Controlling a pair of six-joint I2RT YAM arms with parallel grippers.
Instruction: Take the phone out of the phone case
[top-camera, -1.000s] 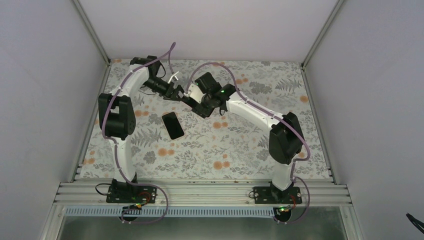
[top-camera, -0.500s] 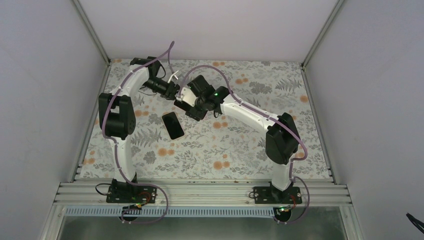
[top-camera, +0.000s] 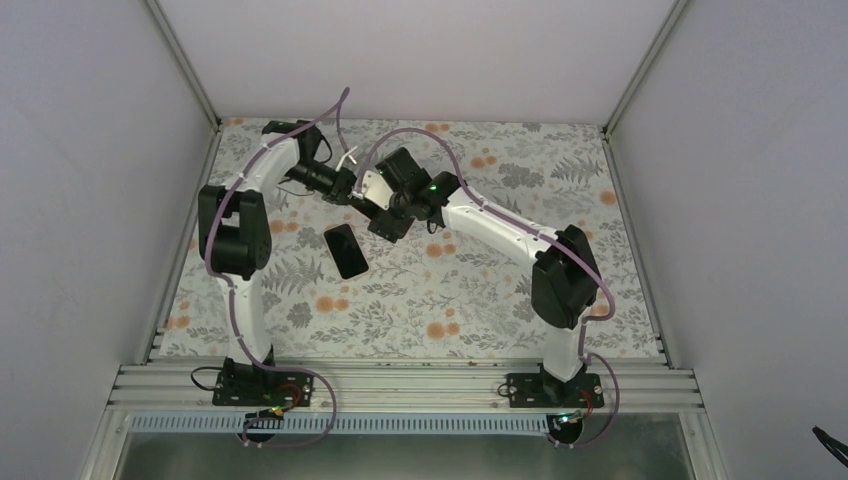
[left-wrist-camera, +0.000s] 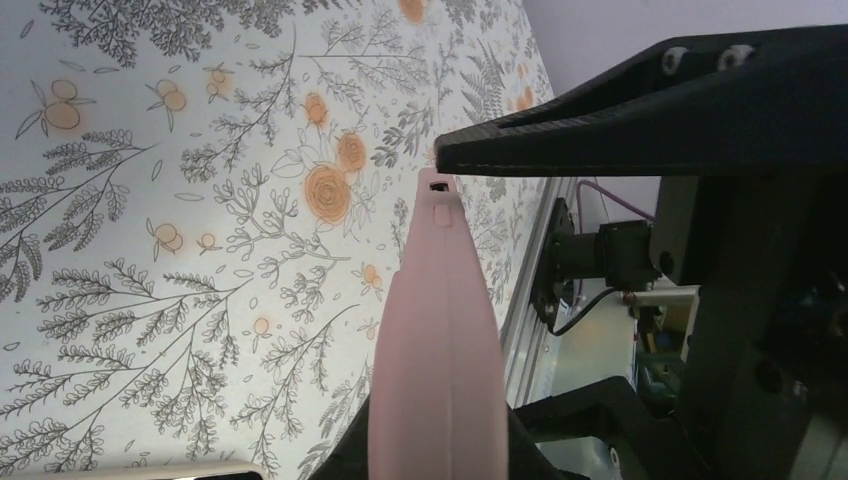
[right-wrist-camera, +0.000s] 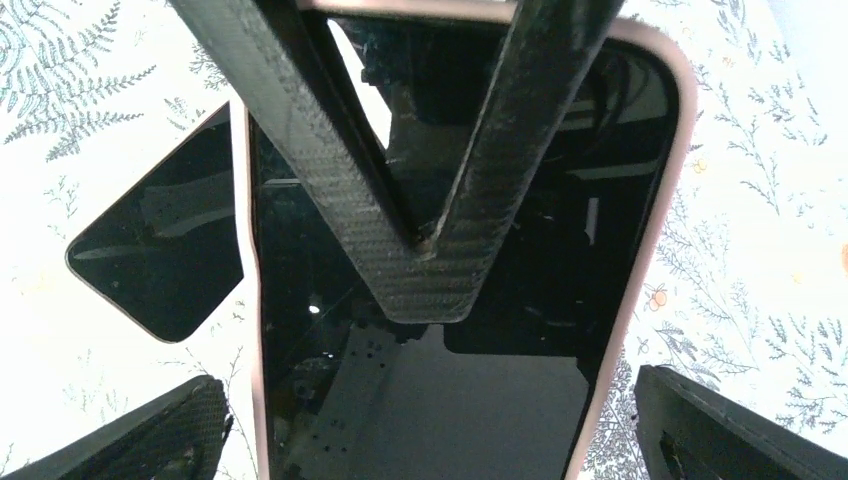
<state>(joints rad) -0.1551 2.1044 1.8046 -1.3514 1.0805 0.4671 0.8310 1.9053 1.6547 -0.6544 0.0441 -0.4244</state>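
Observation:
My left gripper (left-wrist-camera: 435, 445) is shut on the pink phone case (left-wrist-camera: 440, 330), which I see edge-on, held up over the table. In the right wrist view the case (right-wrist-camera: 640, 230) faces the camera, with the phone (right-wrist-camera: 500, 400) and its black screen inside it. One black finger of the left gripper (right-wrist-camera: 400, 200) lies across that screen. My right gripper (right-wrist-camera: 445, 440) is open, its fingertips (right-wrist-camera: 150, 440) standing either side of the case's long edges and apart from them. From above, both grippers meet at the back centre, left (top-camera: 350, 192) and right (top-camera: 378, 212), hiding the case.
A second dark phone (top-camera: 346, 250) lies flat on the floral table (top-camera: 480, 290), just in front of the grippers; it also shows in the right wrist view (right-wrist-camera: 150, 250). Grey walls close the sides and back. An aluminium rail (top-camera: 400, 385) runs along the near edge.
My left gripper has closed on the pink case. The right arm has moved left up to it, and its jaws have opened wider around the case.

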